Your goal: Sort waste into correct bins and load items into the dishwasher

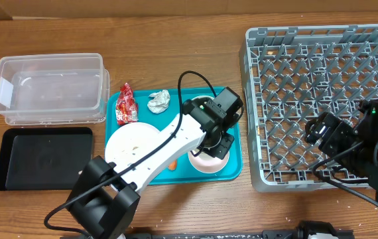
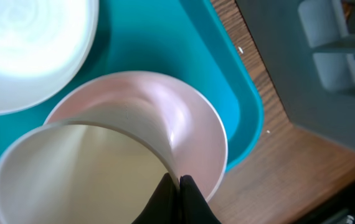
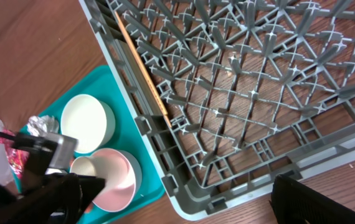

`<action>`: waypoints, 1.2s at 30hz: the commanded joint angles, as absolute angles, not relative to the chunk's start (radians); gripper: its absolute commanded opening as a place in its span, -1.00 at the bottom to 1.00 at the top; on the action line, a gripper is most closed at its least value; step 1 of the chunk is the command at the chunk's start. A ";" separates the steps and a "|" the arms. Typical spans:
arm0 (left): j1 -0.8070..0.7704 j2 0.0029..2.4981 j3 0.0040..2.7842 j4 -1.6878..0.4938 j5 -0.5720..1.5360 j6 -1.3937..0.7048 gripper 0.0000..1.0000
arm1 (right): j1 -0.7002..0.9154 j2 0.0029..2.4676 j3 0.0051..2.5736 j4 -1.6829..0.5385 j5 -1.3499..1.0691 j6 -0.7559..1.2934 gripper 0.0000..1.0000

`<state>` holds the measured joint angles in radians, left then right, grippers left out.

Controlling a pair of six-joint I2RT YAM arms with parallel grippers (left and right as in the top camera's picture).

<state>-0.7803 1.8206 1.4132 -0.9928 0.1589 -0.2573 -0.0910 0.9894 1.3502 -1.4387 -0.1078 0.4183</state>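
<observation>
Left gripper (image 2: pixel 179 196) is pinching the cup (image 2: pixel 71 174) rim, cup resting in the bowl (image 2: pixel 190 121) beneath it; probably needing a straight-up lift so bowl isn't dragging.

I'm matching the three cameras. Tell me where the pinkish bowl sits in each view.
Overhead: pinkish bowl in the teal tray's lower right corner.
Left wrist: centre of the picture, behind the white cup.
Right wrist: lower left, near the grey rack's corner.
Shared landmark: the teal tray under it, seen in all three.
</observation>
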 commanded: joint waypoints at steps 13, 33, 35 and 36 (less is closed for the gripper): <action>-0.558 1.552 1.713 -1.045 0.667 -0.263 -0.92 | -0.096 0.986 1.376 -1.413 -0.659 0.026 0.94; -0.442 1.536 1.713 -0.746 1.462 -0.278 -0.92 | -0.096 0.986 1.376 -1.118 -1.150 -0.103 0.90; -0.442 1.536 1.713 -0.746 1.476 -0.278 -0.92 | -0.096 0.986 1.376 -1.100 -1.142 -0.101 0.90; -0.442 1.536 1.713 -0.746 1.487 -0.278 -0.92 | -0.096 0.987 1.376 -1.093 -1.146 -0.101 0.87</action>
<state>-0.4381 1.5398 1.6981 -0.7502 1.3903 -0.2638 -0.0917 0.9894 1.3518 -1.1103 -1.1461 -0.0940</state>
